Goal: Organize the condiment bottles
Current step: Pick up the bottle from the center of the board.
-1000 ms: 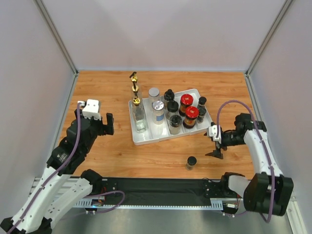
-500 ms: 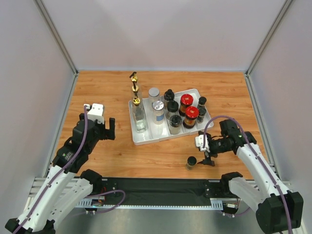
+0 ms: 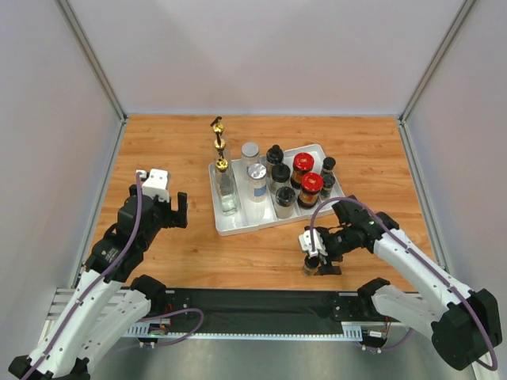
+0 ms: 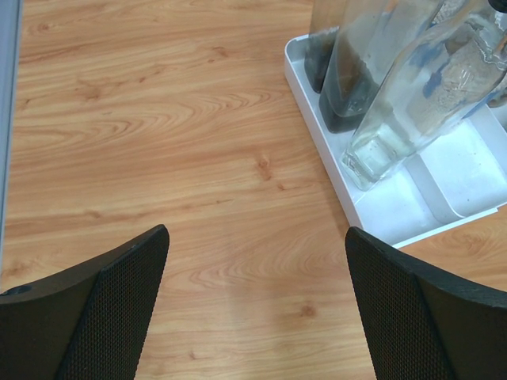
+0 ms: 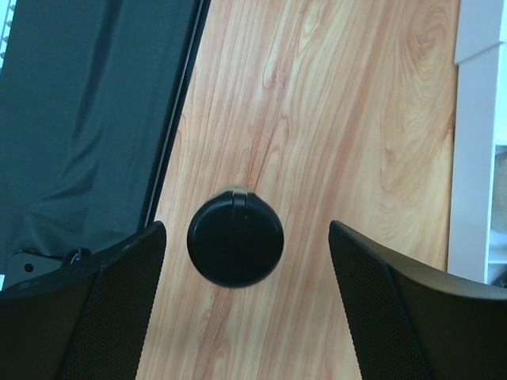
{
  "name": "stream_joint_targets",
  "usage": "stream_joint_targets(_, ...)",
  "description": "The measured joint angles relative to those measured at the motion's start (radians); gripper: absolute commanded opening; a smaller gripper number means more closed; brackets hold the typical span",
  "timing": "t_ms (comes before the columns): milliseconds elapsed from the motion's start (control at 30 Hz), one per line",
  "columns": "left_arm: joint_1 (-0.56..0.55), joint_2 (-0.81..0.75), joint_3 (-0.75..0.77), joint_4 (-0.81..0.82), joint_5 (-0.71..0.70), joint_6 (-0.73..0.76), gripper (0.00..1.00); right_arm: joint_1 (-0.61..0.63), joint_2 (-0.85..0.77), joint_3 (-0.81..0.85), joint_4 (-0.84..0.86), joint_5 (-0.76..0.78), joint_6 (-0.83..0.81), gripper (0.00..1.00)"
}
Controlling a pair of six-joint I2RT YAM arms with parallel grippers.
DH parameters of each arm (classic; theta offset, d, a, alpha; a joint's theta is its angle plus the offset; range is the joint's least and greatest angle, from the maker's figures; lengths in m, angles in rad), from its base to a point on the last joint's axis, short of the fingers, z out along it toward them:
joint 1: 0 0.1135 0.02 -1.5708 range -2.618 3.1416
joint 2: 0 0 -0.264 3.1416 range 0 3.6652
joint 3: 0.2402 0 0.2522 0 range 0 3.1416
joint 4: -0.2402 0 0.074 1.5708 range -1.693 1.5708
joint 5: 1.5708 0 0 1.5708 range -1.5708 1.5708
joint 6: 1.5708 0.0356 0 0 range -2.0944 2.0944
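Swung in from the right edge, the right gripper now sits over the lone black-capped jar at lower centre of the top view, on bare wood below the white tray. Its jaws straddle the cap with a clear gap on either side, gripping nothing. The left gripper, left of the tray, stands wide and empty. The tray holds three gold-spouted bottles, two red-lidded jars and two pale-lidded jars. The tray's black-capped jars crowd too closely to count surely.
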Motion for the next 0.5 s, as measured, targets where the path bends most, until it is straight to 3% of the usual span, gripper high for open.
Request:
stream_joint_targets(100,0.0,-0.001,0.0,0.0,0.003,0.0,1.0,0.068,0.021,-0.001,0.045,0.041,0.047,0.76)
stream_joint_targets(333,0.0,-0.006,-0.001,0.001,0.014,0.0,1.0,0.116,0.033,0.0,0.097,0.105,0.122,0.31)
stream_joint_targets(500,0.0,-0.014,-0.001,0.001,0.019,0.0,1.0,0.116,0.021,0.0,0.103,0.132,0.162,0.14)
